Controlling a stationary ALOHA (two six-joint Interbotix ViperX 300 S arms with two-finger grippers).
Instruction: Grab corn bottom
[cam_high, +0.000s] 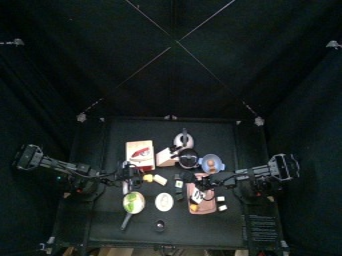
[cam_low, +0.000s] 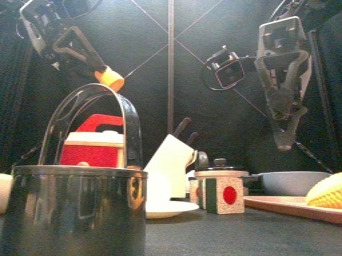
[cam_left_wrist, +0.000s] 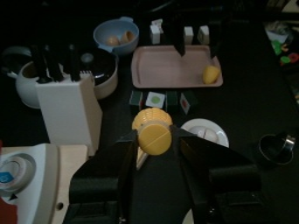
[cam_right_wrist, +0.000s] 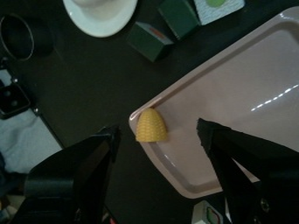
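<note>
We are looking at a dim scene where black curtains are swallowing most light. Glare is streaking the pink tray (cam_right_wrist: 251, 83) in the right wrist view, and the metal pot (cam_low: 74, 205) nearest the front camera is blurring softly.

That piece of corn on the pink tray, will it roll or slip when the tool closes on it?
The corn piece looks rounded and tapered, so it may roll or pivot if pinched off-centre. The tray looks smooth and glossy, so it could slide when nudged. It seems small and probably light, likely a stiff toy, for the open right tool.

No legible text or labels.
</note>
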